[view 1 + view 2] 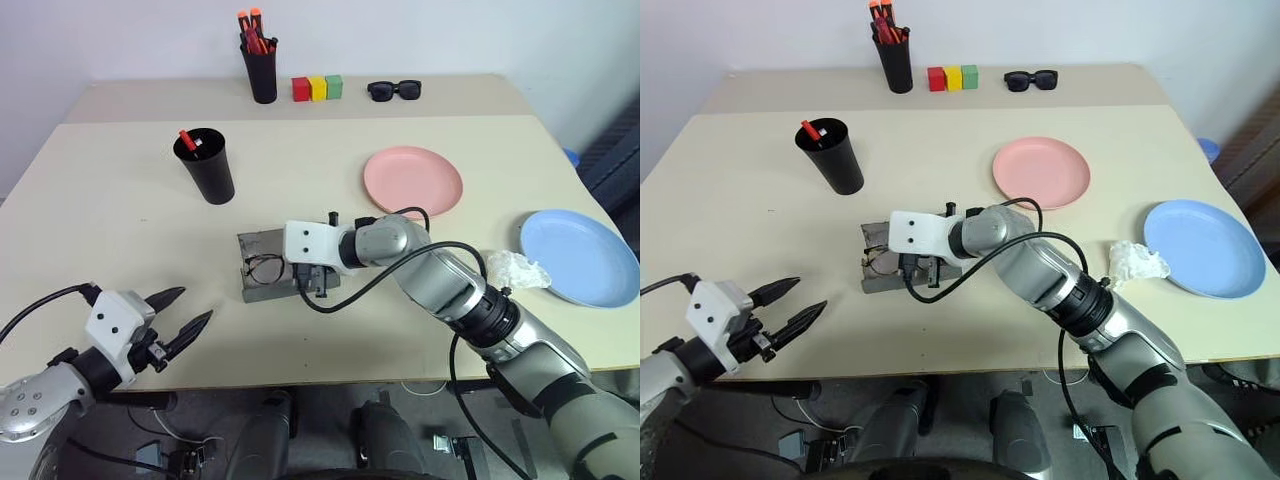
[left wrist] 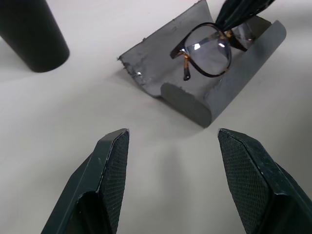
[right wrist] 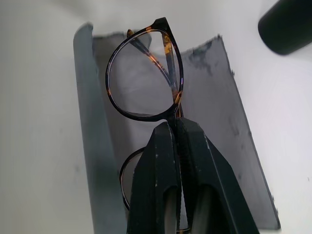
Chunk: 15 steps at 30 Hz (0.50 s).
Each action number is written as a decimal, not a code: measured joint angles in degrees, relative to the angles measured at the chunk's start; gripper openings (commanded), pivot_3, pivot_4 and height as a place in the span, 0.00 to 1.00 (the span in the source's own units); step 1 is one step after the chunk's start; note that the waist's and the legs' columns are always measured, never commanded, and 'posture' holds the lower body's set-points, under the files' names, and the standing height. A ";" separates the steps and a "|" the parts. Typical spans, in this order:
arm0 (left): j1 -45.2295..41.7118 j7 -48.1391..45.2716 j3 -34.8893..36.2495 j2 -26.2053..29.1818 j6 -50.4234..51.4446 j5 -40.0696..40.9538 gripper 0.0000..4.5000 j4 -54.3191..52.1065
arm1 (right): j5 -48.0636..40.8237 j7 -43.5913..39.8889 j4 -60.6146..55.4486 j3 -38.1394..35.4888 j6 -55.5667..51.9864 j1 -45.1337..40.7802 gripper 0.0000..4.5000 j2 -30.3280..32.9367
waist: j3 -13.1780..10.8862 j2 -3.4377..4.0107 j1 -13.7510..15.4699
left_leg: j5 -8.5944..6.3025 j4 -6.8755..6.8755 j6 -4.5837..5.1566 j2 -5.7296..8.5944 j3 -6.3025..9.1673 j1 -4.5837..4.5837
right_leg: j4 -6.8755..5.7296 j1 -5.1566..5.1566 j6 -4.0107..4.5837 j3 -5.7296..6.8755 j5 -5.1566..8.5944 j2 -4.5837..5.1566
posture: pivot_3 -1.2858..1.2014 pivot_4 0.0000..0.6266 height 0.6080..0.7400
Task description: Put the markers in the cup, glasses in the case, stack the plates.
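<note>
Fingers of my left gripper (image 1: 190,320) hang spread and empty over the counter (image 1: 90,200), clear of the open case (image 2: 195,97). Further right, my right gripper (image 3: 176,126) is clenched on the glasses (image 3: 146,78) at the bridge, holding them in the case, probably not yet seated flat

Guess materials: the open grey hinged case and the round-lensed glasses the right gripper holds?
Grey case: looks like matte faux leather or fabric over stiff board, thin walls, chipped edges.
Round-lensed glasses: thin dark tortoiseshell-look rim, probably plastic or coated wire, with clear glossy lenses, pinched by the right gripper.
</note>
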<state>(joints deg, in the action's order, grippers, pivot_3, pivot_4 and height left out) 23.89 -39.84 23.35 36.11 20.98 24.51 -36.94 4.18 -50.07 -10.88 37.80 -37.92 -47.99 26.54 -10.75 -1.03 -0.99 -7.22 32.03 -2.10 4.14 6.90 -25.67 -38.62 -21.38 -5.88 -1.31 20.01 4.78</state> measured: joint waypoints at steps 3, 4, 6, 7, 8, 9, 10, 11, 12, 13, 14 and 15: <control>-2.28 0.13 -0.20 0.65 1.32 0.12 0.65 0.00 | 0.20 -0.80 -0.80 0.00 -0.65 0.42 0.01 0.45 | 0.00 0.00 -0.05 | 0.00 0.00 0.00 0.00 0.00 0.01 | 0.00 0.00 0.01 0.00 0.01 -0.01 | 0.52 0.24 0.95; -2.87 0.11 -0.25 0.80 1.54 0.32 0.65 0.01 | 0.26 -0.88 -0.81 0.00 -0.81 0.44 0.14 0.43 | 0.00 0.00 -0.09 | 0.00 0.00 0.00 0.00 -0.01 0.02 | 0.00 0.00 0.01 -0.01 0.00 -0.01 | 0.52 0.24 0.95; -3.90 0.01 -0.64 0.87 2.15 0.57 0.65 0.12 | 0.54 -0.97 -0.81 0.00 -1.14 0.45 0.30 0.32 | 0.00 0.00 -0.05 | 0.01 0.00 0.02 0.00 -0.01 0.01 | 0.00 0.00 -0.06 -0.01 -0.03 -0.01 | 0.52 0.24 0.95; -4.22 -0.04 -0.96 0.90 2.28 0.73 0.65 0.27 | 0.68 -0.98 -0.80 0.00 -1.21 0.45 0.41 0.21 | 0.00 0.00 -0.05 | 0.01 0.00 0.02 0.00 -0.01 0.01 | 0.00 0.00 -0.07 -0.01 -0.04 0.00 | 0.52 0.24 0.95; -4.60 -0.05 -1.27 0.91 2.39 0.95 0.65 0.49 | 0.66 -0.99 -0.80 -0.12 -1.29 0.48 0.53 -0.12 | 0.00 0.00 -0.04 | 0.01 0.00 0.02 0.00 -0.01 0.02 | 0.00 0.00 -0.08 -0.01 -0.04 0.00 | 0.52 0.24 0.95; -5.10 -0.01 -1.52 0.92 2.57 1.06 0.65 0.83 | 0.51 -1.03 -0.81 -0.44 -1.33 0.50 0.63 -0.54 | 0.00 0.00 -0.03 | 0.01 0.00 0.02 -0.01 0.00 0.02 | 0.00 0.01 -0.08 -0.01 -0.04 -0.01 | 0.52 0.24 0.95; -5.72 0.07 -1.70 0.92 2.75 1.10 0.65 1.05 | 0.24 -1.05 -0.90 -0.91 -1.35 0.52 0.73 -0.95 | 0.00 0.00 -0.01 | 0.01 0.00 0.02 -0.01 0.01 0.01 | 0.00 0.01 -0.08 0.00 -0.04 -0.01 | 0.52 0.24 0.95; -6.45 0.24 -1.83 0.91 3.15 1.22 0.65 1.15 | -0.17 -1.12 -1.38 -1.57 -1.35 0.59 0.73 -1.16 | 0.00 0.00 0.00 | 0.01 0.00 0.02 0.00 0.00 0.01 | 0.00 0.01 -0.08 0.00 -0.04 0.00 | 0.52 0.24 0.95; -7.05 0.50 -1.83 0.91 3.56 1.27 0.65 1.37 | -0.53 -1.15 -1.71 -2.27 -1.27 0.59 0.73 -1.32 | 0.00 0.00 0.00 | 0.01 0.00 0.02 0.00 0.00 0.01 | 0.00 0.01 -0.09 -0.01 -0.05 0.00 | 0.52 0.24 0.95; -7.80 0.88 -1.89 0.85 4.21 1.59 0.54 1.73 | -0.75 -1.16 -2.09 -2.96 -1.16 0.65 0.74 -1.23 | 0.00 0.00 0.02 | 0.01 0.00 0.02 0.00 0.00 0.02 | 0.00 0.02 -0.10 -0.01 -0.05 0.00 | 0.52 0.24 0.95; -9.35 1.65 -1.93 0.39 5.26 2.25 0.48 2.41 | -1.07 -1.17 -2.27 -3.78 -1.01 0.77 0.74 -1.18 | 0.00 0.00 0.20 | 0.02 0.01 0.03 0.00 0.01 0.02 | 0.00 0.02 -0.11 0.01 -0.06 0.00 | 0.52 0.24 0.95; -11.35 2.68 -1.96 -0.33 6.49 2.93 0.37 3.07 | -1.34 -1.18 -2.38 -4.56 -0.64 0.94 0.74 -1.15 | 0.00 0.00 0.35 | 0.01 0.03 0.01 0.01 0.06 0.02 | 0.00 0.04 -0.11 0.04 -0.06 -0.01 | 0.52 0.24 0.95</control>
<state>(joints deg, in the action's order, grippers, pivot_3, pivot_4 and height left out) 12.54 -37.16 21.38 35.78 27.48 27.44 -33.86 2.85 -51.25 -13.26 33.24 -38.55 -47.05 25.39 -10.75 -1.03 -0.64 -7.21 32.07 -2.09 4.14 6.95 -25.65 -38.62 -21.34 -5.99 -1.27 19.95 4.77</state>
